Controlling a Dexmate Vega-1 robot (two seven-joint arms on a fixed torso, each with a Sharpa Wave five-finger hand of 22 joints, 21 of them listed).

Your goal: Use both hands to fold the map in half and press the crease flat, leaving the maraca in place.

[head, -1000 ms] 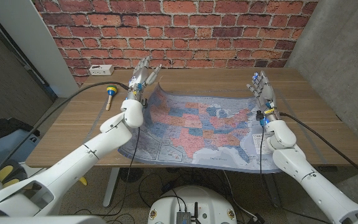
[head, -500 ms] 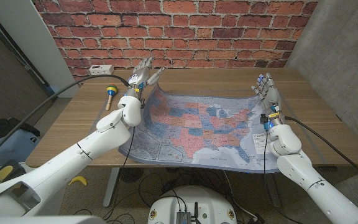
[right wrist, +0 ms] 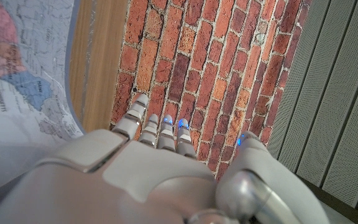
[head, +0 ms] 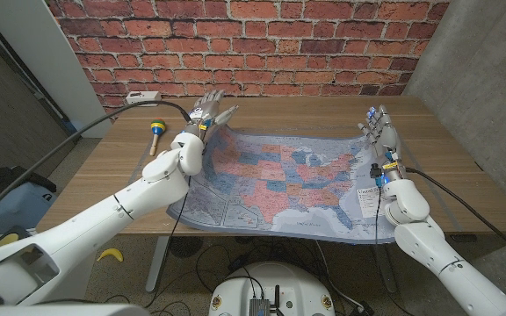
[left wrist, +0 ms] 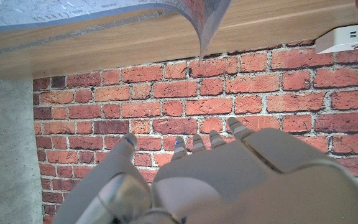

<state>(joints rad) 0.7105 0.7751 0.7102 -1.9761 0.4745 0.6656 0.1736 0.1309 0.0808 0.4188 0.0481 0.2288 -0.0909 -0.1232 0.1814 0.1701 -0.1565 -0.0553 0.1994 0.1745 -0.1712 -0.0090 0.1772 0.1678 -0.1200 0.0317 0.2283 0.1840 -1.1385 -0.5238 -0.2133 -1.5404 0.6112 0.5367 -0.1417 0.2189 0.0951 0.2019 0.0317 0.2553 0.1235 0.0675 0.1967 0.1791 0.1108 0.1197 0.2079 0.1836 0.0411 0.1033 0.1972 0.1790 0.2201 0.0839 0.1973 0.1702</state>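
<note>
The head view looked down from above the table (head: 262,112) along both arms toward the brick wall (head: 262,44), taking in the whole map (head: 279,180) from a moderate distance.

The left wrist view looked along the palm of the left hand (left wrist: 229,177) at close range, facing the brick wall (left wrist: 229,93); the view was inverted, with the table edge (left wrist: 104,43) and a raised map corner (left wrist: 204,18) above the wall.

The right wrist view looked along the palm of the right hand (right wrist: 135,174), also close, toward the same wall (right wrist: 197,62), with the map (right wrist: 23,74) at one side.

All three views shared the wall, the table and the map.
</note>
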